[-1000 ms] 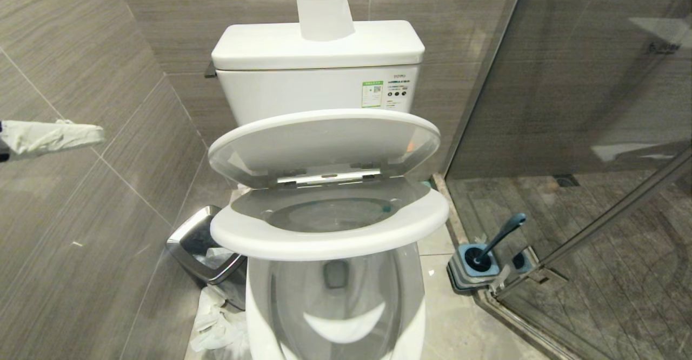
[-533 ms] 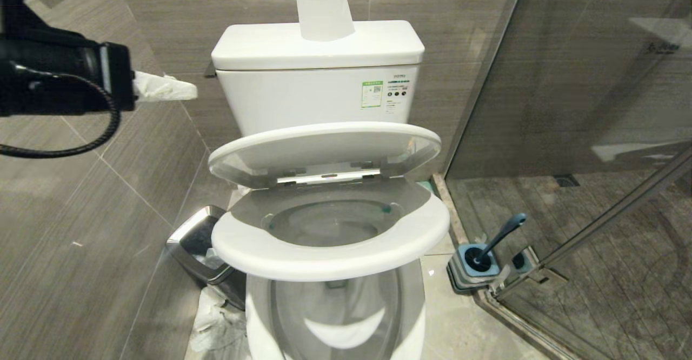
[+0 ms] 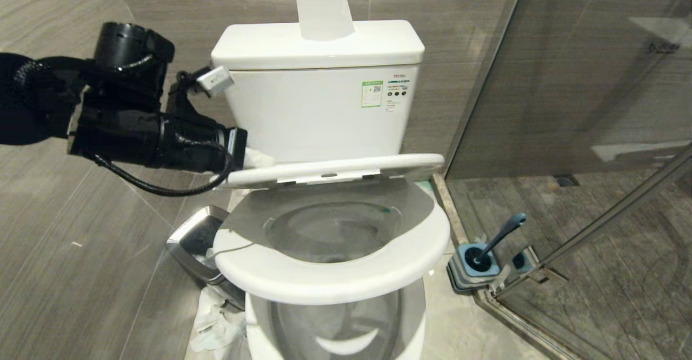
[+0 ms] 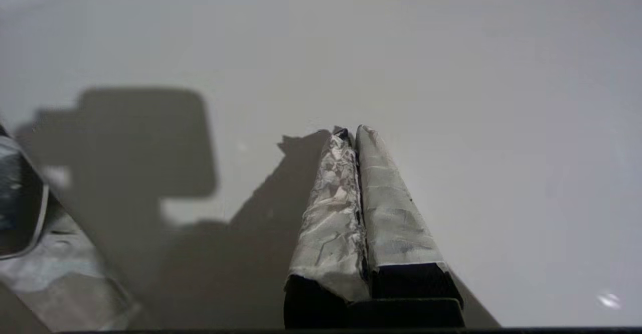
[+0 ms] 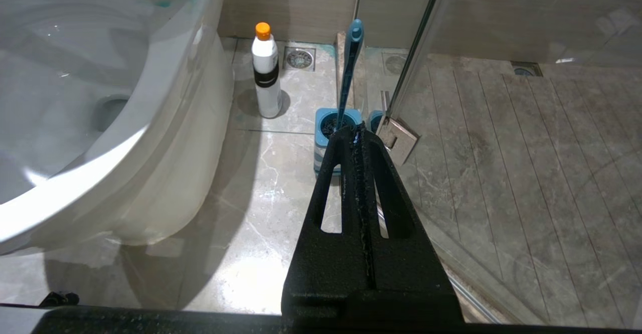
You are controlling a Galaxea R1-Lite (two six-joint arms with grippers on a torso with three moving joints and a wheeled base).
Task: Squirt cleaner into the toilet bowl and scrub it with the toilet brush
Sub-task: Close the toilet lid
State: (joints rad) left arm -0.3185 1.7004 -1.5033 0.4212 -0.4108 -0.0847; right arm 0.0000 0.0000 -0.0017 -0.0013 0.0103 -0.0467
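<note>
The white toilet bowl (image 3: 335,230) shows through the opening of the seat (image 3: 330,281), which hangs tilted above it. The lid (image 3: 335,170) stands steeply tilted up from the back of the seat. My left gripper (image 3: 260,159), its fingers wrapped in white, is shut and sits at the lid's left back end, in front of the tank; in the left wrist view its tips (image 4: 351,131) rest against a white surface. The toilet brush (image 3: 503,234) stands in its holder (image 3: 476,268) on the floor to the right. My right gripper (image 5: 355,133) is shut and empty, low beside the bowl (image 5: 75,73), pointing at the brush (image 5: 349,68).
A white bottle with an orange cap (image 5: 266,73) stands on the floor between bowl and brush holder. A steel bin (image 3: 197,241) and crumpled white plastic (image 3: 216,322) lie left of the toilet. A paper roll (image 3: 323,6) tops the tank. A glass shower door (image 3: 594,133) closes off the right.
My left arm has swung in from the left wall and down to the lid's back end. The lid has tipped partly forward, and the seat has sunk lower.
</note>
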